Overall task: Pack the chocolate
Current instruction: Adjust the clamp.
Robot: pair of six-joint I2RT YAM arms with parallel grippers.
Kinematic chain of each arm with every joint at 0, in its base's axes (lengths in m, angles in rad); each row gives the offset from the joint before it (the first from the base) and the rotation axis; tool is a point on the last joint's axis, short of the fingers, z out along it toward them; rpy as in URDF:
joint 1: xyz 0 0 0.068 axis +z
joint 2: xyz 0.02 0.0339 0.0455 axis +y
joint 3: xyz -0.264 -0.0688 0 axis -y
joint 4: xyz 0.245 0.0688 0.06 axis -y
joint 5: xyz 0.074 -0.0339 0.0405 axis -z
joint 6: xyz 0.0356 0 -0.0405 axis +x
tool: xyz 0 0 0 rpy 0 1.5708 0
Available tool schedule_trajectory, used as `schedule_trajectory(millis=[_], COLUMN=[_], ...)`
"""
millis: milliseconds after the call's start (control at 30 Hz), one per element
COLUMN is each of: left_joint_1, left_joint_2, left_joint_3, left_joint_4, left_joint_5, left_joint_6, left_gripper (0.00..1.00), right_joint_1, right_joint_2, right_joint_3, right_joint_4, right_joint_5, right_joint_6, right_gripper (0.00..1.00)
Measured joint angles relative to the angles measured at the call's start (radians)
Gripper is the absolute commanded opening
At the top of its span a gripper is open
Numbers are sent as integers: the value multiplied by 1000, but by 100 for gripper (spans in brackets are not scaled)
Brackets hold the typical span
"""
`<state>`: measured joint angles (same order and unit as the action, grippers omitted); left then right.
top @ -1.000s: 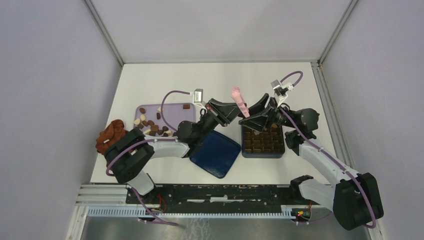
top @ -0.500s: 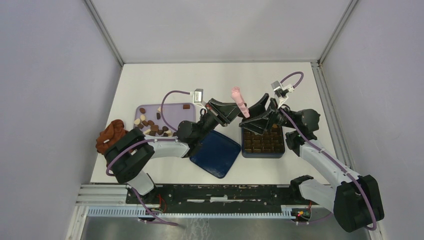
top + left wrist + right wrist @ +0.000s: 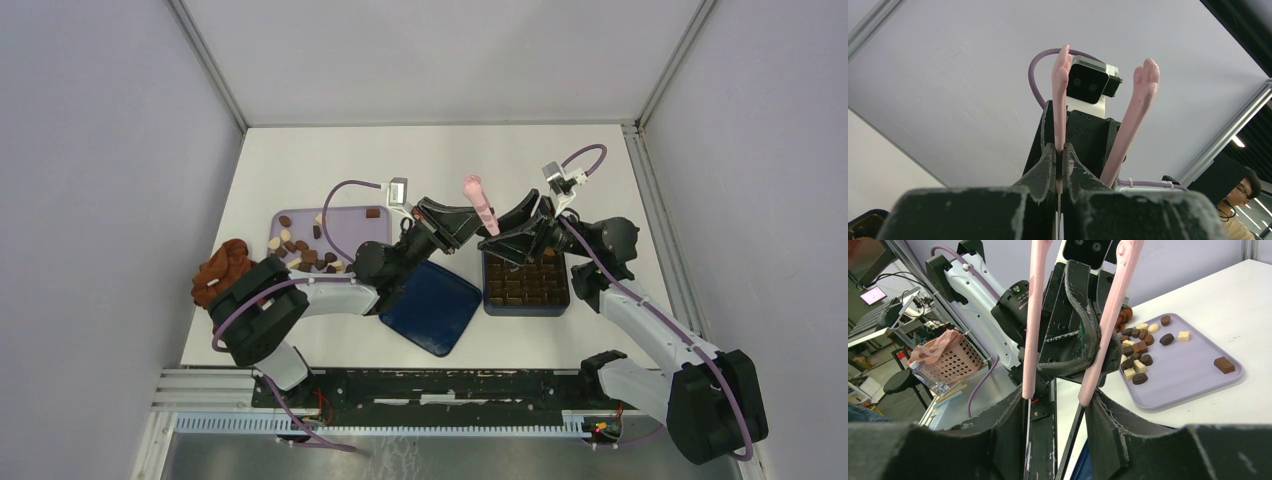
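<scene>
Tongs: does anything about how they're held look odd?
Yes. The left end effector pinches only one leg of the pink tongs; the other leg splays free beside it. Both legs sit between the right end effector fingers.

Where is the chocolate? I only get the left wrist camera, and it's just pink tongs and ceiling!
Observer: Lots of loose chocolate lies on a purple tray. The right wrist camera shows it, off to the side of the tongs.
Operator: Is there a box to put it in?
Observer: Yes. The top camera shows a dark box on the table by the right arm, with a brown insert divided into little squares.
Operator: Is the other arm grabbing my tongs too?
Observer: The right gripper has one finger on each side of the tongs, low down, with both pink arms between them. I can't tell if it is squeezing.
</scene>
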<state>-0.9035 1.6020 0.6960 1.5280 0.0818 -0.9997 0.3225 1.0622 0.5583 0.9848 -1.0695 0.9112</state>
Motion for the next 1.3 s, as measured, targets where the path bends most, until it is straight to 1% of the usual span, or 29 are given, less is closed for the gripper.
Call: schedule_trajectory(millis=[67,200,267,333,467,633,1300], left_joint_1=[0,1,5,10,16,16,19], left_joint_2=[0,0,0,0,0,0,23], left_joint_3=[0,0,0,0,0,0,8], left_joint_4=[0,-1,-3,-3,-1,-2,0], left_joint_5=[1,0,-3,-3,-2,2,3], left_joint_6=[0,0,-1,-2,-10,-18,-40], left_gripper=[2,2,2,2,2,2,2], right_joint_1=[0,0,0,0,0,0,-3], right_joint_2=[0,0,-1,-2,-7,-9,19], right_joint_3=[0,0,0,0,-2,-9,-9], right_joint_4=[0,2,3,7,7,5,27], right_joint_5=[0,-2,-10,-15,-21,-17,-17], right_joint_6=[0,1,2,1,-1,-3,40], right_gripper=[48,61,64,64,56,59,57])
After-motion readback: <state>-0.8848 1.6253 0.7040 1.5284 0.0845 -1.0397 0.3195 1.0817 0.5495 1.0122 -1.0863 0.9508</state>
